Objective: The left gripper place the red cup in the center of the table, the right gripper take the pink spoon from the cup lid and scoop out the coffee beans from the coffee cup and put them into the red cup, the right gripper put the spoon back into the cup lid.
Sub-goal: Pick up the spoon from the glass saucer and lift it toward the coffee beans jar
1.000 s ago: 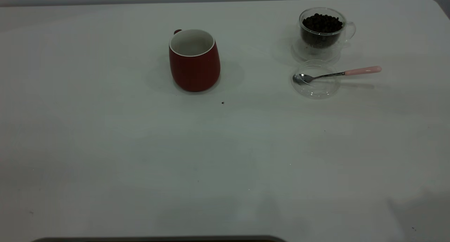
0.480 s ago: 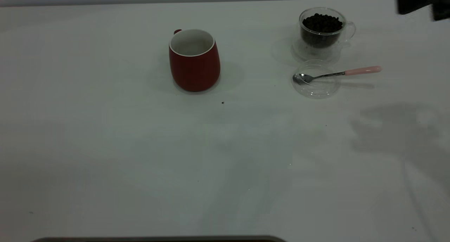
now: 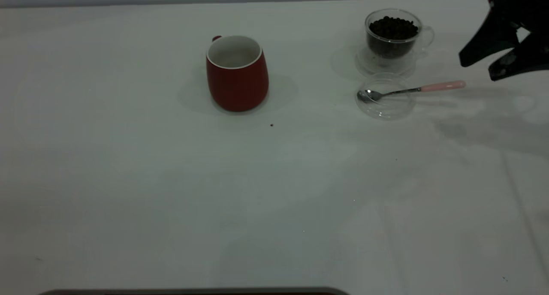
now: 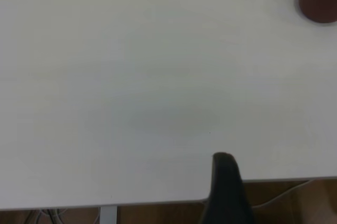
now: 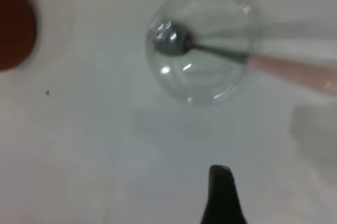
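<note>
Fingers spread wide, the right pincer hangs just beyond the pale pink handle of the metal spoon, whose bowl lies in the clear round lid. Farther off stand the bean-filled glass cup and dark red mug on the white bench.

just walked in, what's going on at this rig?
Nothing is held yet. The right pincer hangs open above the table, just right of the spoon, whose bowl rests in the lid. The glass cup behind it is full of beans. The red cup stands empty near mid-table. The left pincer sits back at the table edge.
</note>
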`<state>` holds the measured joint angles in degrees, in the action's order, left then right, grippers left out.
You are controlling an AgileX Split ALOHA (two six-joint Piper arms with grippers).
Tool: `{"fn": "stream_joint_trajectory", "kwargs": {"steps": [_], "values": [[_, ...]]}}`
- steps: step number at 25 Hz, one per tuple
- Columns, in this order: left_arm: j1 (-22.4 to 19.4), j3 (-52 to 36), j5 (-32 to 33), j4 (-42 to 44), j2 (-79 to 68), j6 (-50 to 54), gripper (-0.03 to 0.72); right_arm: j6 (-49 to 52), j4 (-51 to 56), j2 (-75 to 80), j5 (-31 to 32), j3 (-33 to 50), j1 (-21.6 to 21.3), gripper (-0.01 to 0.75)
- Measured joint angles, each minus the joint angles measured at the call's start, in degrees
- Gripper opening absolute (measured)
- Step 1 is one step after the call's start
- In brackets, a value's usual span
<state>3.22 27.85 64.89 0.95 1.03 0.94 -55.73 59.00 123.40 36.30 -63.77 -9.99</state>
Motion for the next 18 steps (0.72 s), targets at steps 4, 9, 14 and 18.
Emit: {"fn": "stream_joint_trajectory", "kwargs": {"steps": [4,9,14,18], "values": [[0.00,0.00,0.00,0.00,0.00,0.00,0.587,-1.34,0.81,5.50,5.21,-6.43,-3.59,0.585],[0.00,0.00,0.00,0.00,0.00,0.00,0.587,-4.67,4.91,13.16,11.30,-12.80,-6.71,0.585],[0.00,0.00,0.00,0.00,0.00,0.00,0.587,-6.58,7.42,19.64,15.24,-15.99,-7.70,0.585],[0.00,0.00,0.00,0.00,0.00,0.18,0.587,-9.61,12.00,22.90,17.90,-17.52,-7.70,0.585]]}}
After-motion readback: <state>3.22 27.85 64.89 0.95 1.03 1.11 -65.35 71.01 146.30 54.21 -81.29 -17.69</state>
